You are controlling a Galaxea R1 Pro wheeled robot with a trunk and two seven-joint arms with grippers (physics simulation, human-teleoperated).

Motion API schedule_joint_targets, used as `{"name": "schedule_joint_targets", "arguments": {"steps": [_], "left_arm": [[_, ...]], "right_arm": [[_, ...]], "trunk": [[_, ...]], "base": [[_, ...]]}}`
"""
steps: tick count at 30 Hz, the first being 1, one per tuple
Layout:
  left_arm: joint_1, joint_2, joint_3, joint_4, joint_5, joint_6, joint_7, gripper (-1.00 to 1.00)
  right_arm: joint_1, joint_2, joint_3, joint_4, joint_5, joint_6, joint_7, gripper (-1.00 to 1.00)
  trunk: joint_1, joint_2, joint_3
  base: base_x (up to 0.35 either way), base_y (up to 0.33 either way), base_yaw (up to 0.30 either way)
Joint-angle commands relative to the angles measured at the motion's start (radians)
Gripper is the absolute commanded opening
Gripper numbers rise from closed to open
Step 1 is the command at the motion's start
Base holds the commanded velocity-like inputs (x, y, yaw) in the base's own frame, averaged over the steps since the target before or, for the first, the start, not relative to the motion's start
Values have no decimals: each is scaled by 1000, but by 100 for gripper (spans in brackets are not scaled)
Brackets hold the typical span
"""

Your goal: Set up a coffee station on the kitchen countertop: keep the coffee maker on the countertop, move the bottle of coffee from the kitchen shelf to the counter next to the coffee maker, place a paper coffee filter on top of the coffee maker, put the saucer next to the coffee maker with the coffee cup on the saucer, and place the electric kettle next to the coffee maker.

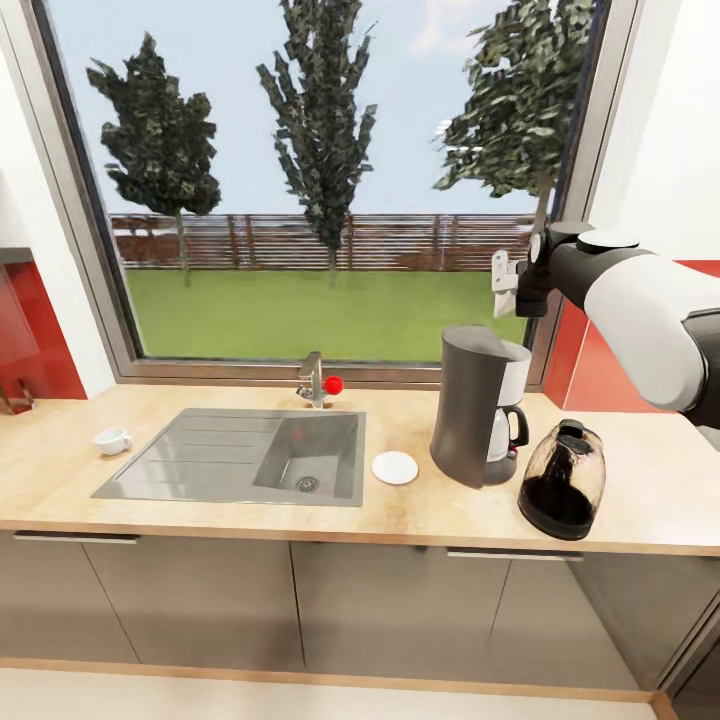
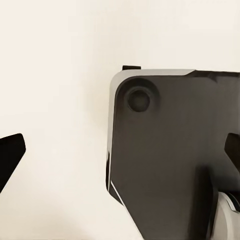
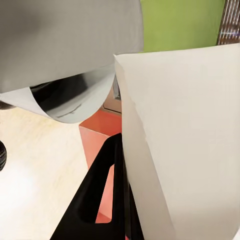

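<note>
Countertop (image 1: 250, 515); filter (image 3: 185, 145) in right tool (image 1: 507, 283).

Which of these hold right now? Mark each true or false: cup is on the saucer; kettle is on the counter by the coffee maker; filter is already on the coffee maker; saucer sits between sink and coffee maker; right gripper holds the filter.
1. The coffee cup is on the saucer. False: it stands alone left of the sink.
2. The electric kettle stands on the kitchen countertop beside the coffee maker. True.
3. The paper coffee filter lies on the coffee maker. False: its top is bare.
4. The saucer lies between sink and coffee maker. True.
5. The right gripper holds the filter. True.
</note>
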Motion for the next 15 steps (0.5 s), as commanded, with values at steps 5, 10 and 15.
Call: {"name": "schedule_joint_targets", "arguments": {"steps": [5, 10, 15], "left_arm": [[0, 0, 0, 1, 5, -3, 1, 100], [-1, -2, 1, 0, 10, -4, 0, 100], [-1, -5, 1, -7, 12, 0, -10, 100]], "right_arm": [[0, 0, 7, 0, -13, 11, 6, -100], [0, -1, 7, -1, -12, 11, 6, -100], [0, -3, 7, -2, -11, 11, 6, -100]], "trunk": [[0, -1, 0], [0, -1, 0], [0, -1, 0]], "base": [[0, 0, 0], [0, 0, 0], [0, 0, 0]]}}
